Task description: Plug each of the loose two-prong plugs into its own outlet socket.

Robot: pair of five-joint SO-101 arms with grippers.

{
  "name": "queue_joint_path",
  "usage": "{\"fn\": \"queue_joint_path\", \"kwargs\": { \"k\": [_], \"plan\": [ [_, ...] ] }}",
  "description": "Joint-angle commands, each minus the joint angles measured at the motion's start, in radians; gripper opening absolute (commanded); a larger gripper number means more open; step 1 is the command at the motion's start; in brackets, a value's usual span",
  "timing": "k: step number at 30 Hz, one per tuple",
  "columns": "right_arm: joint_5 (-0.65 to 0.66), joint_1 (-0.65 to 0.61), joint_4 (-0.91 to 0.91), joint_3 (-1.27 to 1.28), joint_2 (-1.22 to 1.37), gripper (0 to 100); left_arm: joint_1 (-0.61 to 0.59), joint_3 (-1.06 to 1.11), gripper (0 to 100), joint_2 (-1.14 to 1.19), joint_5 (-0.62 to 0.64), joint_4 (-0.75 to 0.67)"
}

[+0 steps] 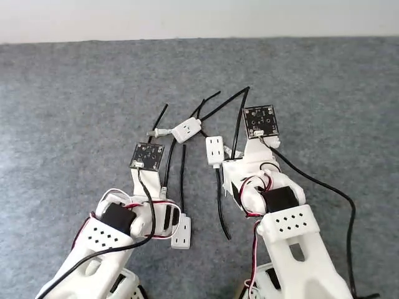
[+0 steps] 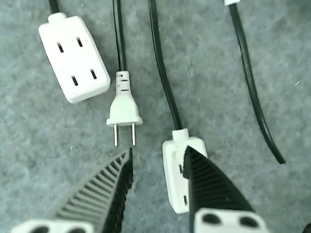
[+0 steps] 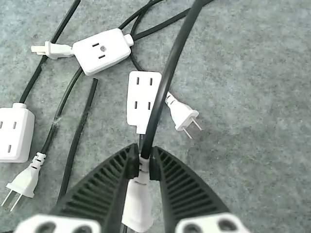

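Right tool (image 3: 143,155) clenches the held plug (image 3: 137,204) by its moulded body; left tool (image 2: 158,153), released, hovers by the loose plug (image 2: 124,108) on the desk (image 2: 48,160). Plugs seem light, rigid: grip bodies, not prongs.

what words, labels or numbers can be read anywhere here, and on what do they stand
None can be read.
The white plastic outlet blocks and white two-prong plugs show no print.
Any marks on the small dark circuit boards at the arms' wrists are too small to read.
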Motion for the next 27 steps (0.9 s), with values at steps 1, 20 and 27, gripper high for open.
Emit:
{"fn": "queue_joint_path", "kwargs": {
  "k": [1, 20, 27],
  "plan": [
    [0.012, 0.008, 0.002, -0.025, -0.031, 0.8, 0.041, -0.013, 16, -0.011, 0.026, -0.017],
    [0.014, 0.012, 0.002, -0.026, -0.031, 0.8, 0.124, -0.168, 16, 0.450, 0.144, -0.054],
    [0.032, 0.012, 0.004, -0.026, -0.031, 0.8, 0.155, -0.168, 16, 0.453, 0.198, -0.066]
  ]
}}
